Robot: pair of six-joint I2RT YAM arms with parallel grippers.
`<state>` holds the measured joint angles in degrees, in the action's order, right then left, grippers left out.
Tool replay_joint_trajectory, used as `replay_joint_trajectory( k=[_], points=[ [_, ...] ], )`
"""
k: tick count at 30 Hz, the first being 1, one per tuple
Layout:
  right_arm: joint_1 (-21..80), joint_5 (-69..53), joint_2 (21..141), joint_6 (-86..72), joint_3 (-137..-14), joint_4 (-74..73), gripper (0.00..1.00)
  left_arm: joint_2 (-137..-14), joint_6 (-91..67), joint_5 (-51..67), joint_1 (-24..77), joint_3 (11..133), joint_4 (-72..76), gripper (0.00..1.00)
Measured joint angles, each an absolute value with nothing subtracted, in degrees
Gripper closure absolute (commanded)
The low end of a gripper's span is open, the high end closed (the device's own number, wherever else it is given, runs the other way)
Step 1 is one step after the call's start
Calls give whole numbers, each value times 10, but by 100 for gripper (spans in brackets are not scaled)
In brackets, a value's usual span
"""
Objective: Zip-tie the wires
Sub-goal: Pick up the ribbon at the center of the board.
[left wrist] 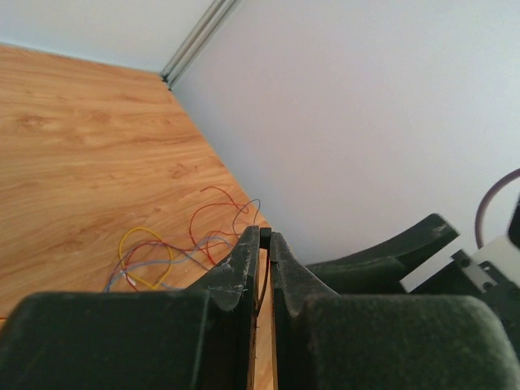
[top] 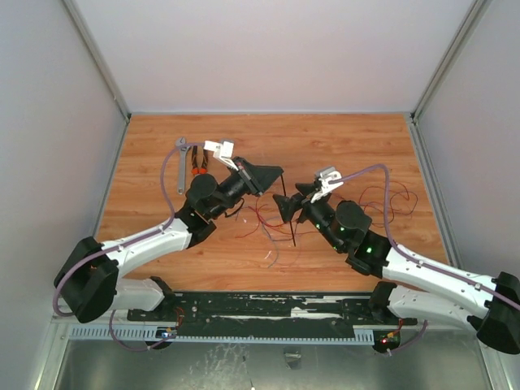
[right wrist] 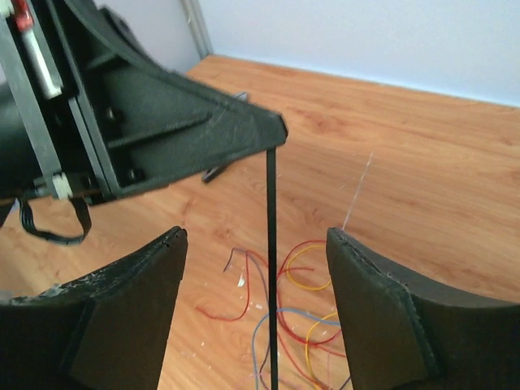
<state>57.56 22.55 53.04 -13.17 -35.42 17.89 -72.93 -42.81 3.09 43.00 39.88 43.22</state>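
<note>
Hanging straight down from the clamped left hand (left wrist: 265, 236), the zip tie (right wrist: 270, 260) is held over the wires (right wrist: 292, 321) strewn on the tabletop (top: 349, 146), its free end seemingly to be caught next by the wide-spread right hand (right wrist: 256, 234).

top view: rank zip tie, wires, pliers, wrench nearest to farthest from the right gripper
From the right gripper:
1. zip tie, between its open jaws
2. wires, nearest strands just left
3. pliers, far left
4. wrench, farthest left
</note>
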Motion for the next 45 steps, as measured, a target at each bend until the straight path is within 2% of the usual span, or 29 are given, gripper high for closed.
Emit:
replay_joint_trajectory(
  k=[4,18,21,26,29,32,40,42,45],
  points=[
    [575,187,529,-150,-345,153,34,-718,-431,33,430,399,432,100],
    [575,141,498,-214,-294,122,69,-674,-438,31,430,399,431,100],
    [575,141,478,-222,-288,115,74,-673,-437,26,430,399,431,100],
    [575,137,467,-226,-285,111,78,-673,-437,20,430,399,423,100],
    [575,136,470,-226,-285,110,72,-673,-437,19,430,399,419,100],
    [575,136,480,-225,-285,110,71,-674,-437,17,430,399,417,100],
    [575,136,505,-222,-285,110,100,-674,-438,16,430,399,414,100],
    [575,136,505,-222,-285,110,100,-674,-438,16,430,399,414,97],
    [575,136,505,-222,-285,110,100,-674,-438,18,430,399,415,86]
  ],
)
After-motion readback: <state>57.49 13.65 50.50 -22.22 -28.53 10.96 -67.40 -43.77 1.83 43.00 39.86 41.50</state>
